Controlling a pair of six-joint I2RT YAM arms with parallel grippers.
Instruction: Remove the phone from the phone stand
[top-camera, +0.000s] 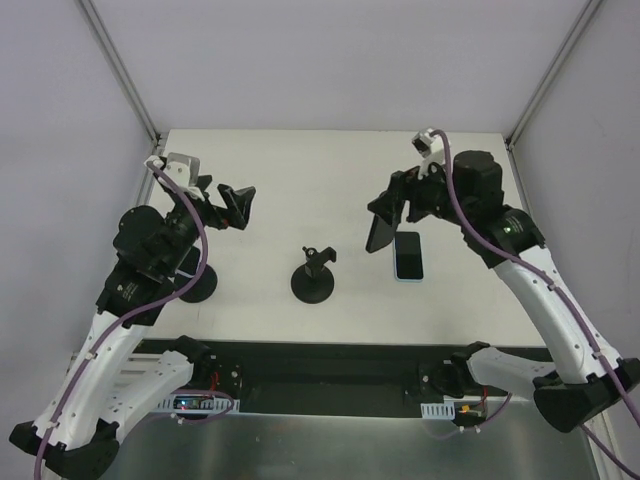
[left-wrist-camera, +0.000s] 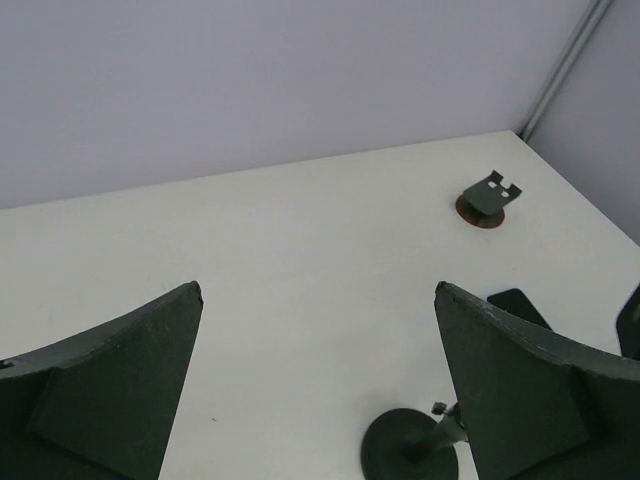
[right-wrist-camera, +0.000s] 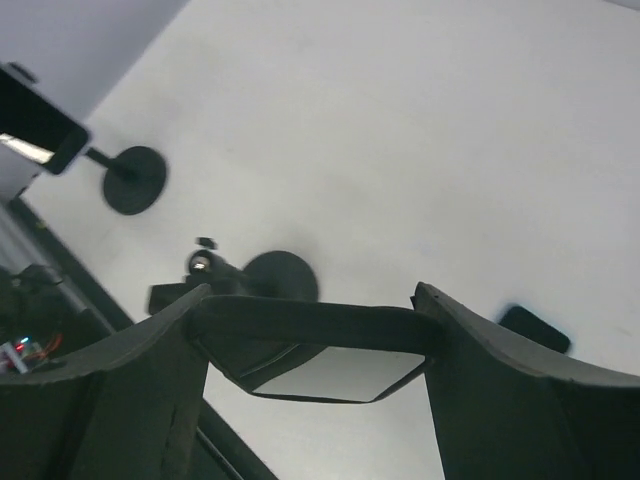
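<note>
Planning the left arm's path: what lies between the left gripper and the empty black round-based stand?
Top view: only bare white table between left gripper and black round-based stand.

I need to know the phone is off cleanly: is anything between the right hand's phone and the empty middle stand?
Nothing visible. The right hand holds the phone apart from the stand, with only table between. A second phone lies flat on its far side.

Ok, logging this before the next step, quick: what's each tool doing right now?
Left tool: open, holding nothing.
Right tool: closed on the phone.
</note>
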